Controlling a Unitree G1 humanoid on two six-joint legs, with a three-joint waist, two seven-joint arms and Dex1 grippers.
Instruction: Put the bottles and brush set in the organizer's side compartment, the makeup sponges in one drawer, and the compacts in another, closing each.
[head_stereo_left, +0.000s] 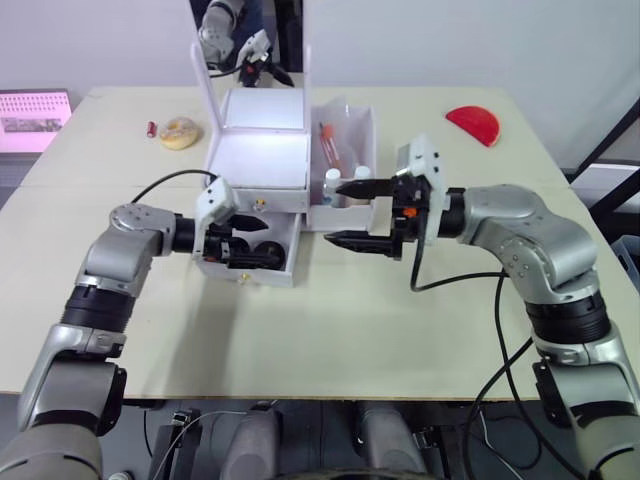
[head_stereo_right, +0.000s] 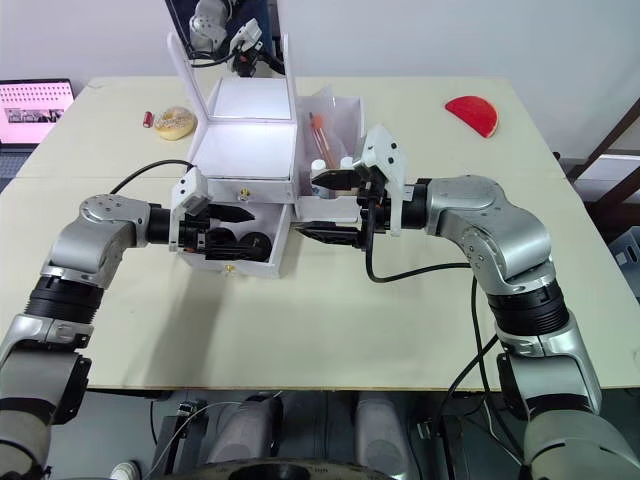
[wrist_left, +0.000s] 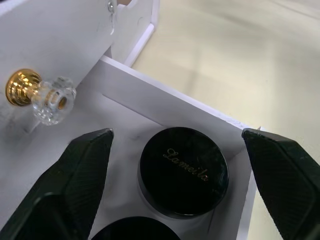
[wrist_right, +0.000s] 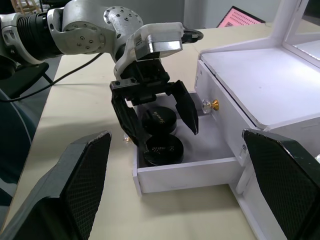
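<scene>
The white organizer (head_stereo_left: 262, 150) stands mid-table with its lower drawer (head_stereo_left: 284, 265) pulled out. Two black-lidded compacts (wrist_left: 183, 170) (wrist_right: 164, 147) lie inside that drawer. My left gripper (head_stereo_left: 243, 250) is open over the drawer, its fingers either side of the compacts and touching neither. The upper drawer is shut, its gold knob (wrist_left: 22, 87) just above. To the drawer's right, my right gripper (head_stereo_left: 340, 213) is open and empty in front of the side compartment (head_stereo_left: 368, 140). That compartment holds the brush set (head_stereo_left: 328, 145) and the bottles' white caps (head_stereo_left: 332, 176). The makeup sponges are out of view.
A red half-circle piece (head_stereo_left: 474, 123) lies at the far right of the table. A yellowish donut (head_stereo_left: 180, 132) and a small red item (head_stereo_left: 152, 128) sit at the far left. The mirror (head_stereo_left: 250, 40) stands upright behind the organizer.
</scene>
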